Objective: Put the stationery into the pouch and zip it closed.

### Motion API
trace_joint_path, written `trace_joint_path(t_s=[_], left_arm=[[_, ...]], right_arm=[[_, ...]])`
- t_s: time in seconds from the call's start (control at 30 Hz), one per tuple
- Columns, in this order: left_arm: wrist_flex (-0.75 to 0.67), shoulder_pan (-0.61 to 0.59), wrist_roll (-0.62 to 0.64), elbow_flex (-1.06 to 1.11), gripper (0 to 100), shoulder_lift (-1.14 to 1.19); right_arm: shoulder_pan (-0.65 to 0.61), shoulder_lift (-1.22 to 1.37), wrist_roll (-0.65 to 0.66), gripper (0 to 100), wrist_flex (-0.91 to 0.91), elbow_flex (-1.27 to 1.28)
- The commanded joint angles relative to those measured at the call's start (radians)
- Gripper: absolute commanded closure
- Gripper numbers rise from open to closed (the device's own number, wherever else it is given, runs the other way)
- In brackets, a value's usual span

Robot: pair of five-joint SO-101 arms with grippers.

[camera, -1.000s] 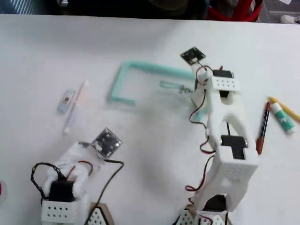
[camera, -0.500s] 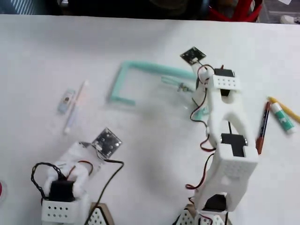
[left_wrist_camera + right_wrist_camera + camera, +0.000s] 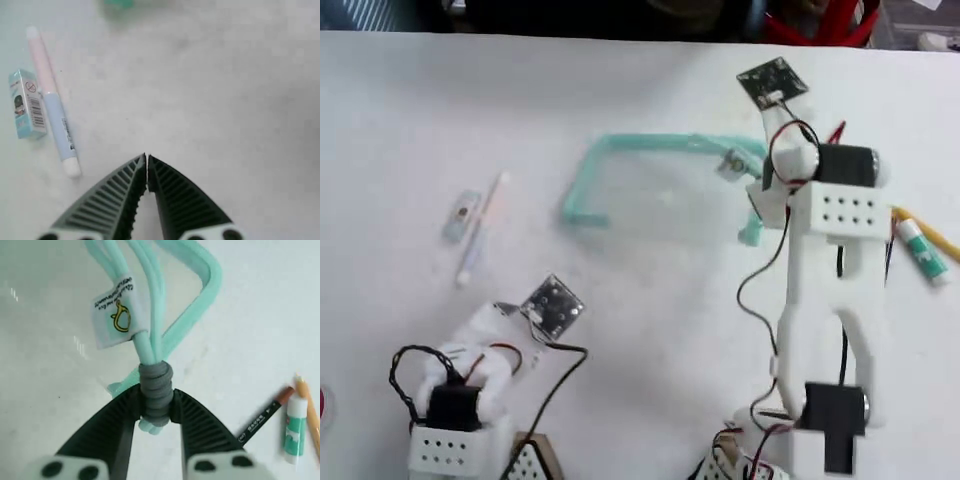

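Note:
The clear pouch with mint-green trim (image 3: 650, 143) lies in the middle of the table. My right gripper (image 3: 748, 178) is at the pouch's right end. In the right wrist view it (image 3: 156, 396) is shut on the pouch's grey end piece (image 3: 156, 380), just below a white label (image 3: 116, 310). A pastel pen (image 3: 480, 228) and a small blue eraser box (image 3: 462, 214) lie together at the left. My left gripper (image 3: 146, 162) is shut and holds nothing. It hovers over bare table, with the pen (image 3: 52, 100) and the box (image 3: 27, 103) off to one side.
A glue stick (image 3: 922, 248) and a yellow pencil (image 3: 932, 234) lie at the right edge beside the right arm. A dark pencil (image 3: 265, 415) lies next to the glue stick (image 3: 295, 432). The left arm's base (image 3: 455, 400) sits at the front left.
The right arm has risen and moved a little to the right, lifting the pouch's right end with it. The left arm has stayed put.

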Motion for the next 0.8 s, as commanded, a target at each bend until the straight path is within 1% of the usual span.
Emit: trace_joint_path(t_s=[0.0, 0.13, 0.23, 0.3, 0.37, 0.4, 0.5, 0.63, 0.77], left_arm=[[-0.04, 0.097, 0.002, -0.129, 97, -0.005], [-0.094, 0.237, 0.003, -0.321, 97, -0.005], [-0.18, 0.387, 0.014, -0.353, 94, -0.005], [-0.238, 0.49, 0.109, -0.331, 88, -0.005], [-0.305, 0.544, 0.23, -0.301, 84, -0.005], [-0.342, 0.547, 0.255, -0.281, 82, -0.005], [-0.44, 0.545, 0.258, -0.209, 79, -0.005], [-0.592, 0.553, 0.253, -0.117, 77, -0.005], [-0.732, 0.552, 0.153, -0.052, 78, -0.005]], right_arm=[[-0.053, -0.125, -0.064, 98.0, 0.068, -0.02], [-0.128, -0.18, -0.121, 98.0, 0.127, -0.028], [-0.174, -0.211, -0.16, 98.0, 0.157, -0.044], [-0.205, -0.223, -0.176, 98.0, 0.189, -0.11], [-0.226, -0.236, -0.183, 98.0, 0.209, -0.189], [-0.229, -0.237, -0.187, 98.0, 0.209, -0.222], [-0.234, -0.226, -0.186, 98.0, 0.209, -0.293], [-0.266, -0.226, -0.186, 98.0, 0.209, -0.315], [-0.344, -0.225, -0.186, 98.0, 0.209, -0.315]])
